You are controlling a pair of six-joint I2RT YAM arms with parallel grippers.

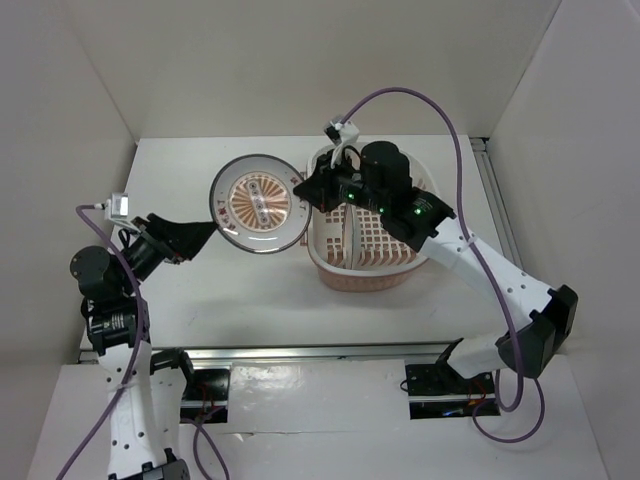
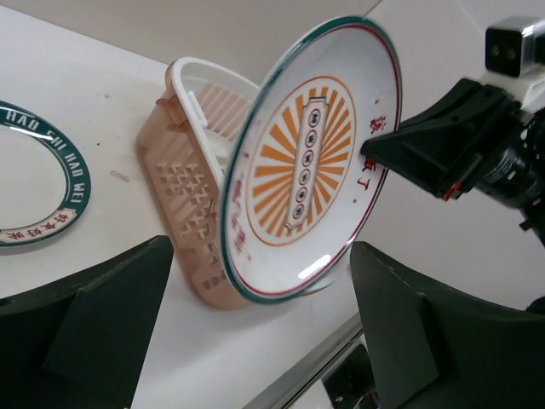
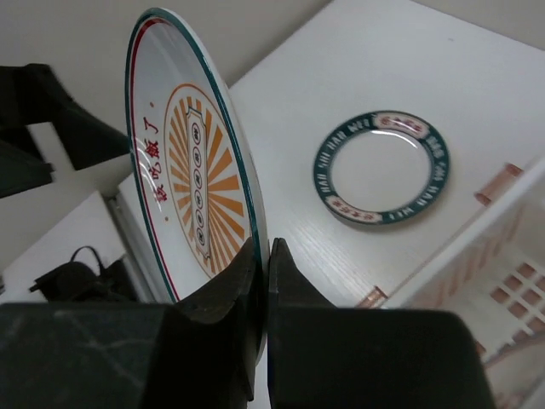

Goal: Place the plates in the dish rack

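The orange-striped plate hangs tilted in the air left of the pale pink dish rack. My right gripper is shut on its rim and shows in the top view. My left gripper is open just off the plate's left edge; in its wrist view the gripper is wide open below the plate, apart from it. The dark-blue-rimmed plate lies flat on the table, also in the left wrist view; the held plate hides it from the top camera. The red-green plate is the held one.
The dish rack stands just to the right of the held plate, its rim close to my right gripper. A thin white upright thing stands inside it. White walls enclose the table; a metal rail runs along the near edge.
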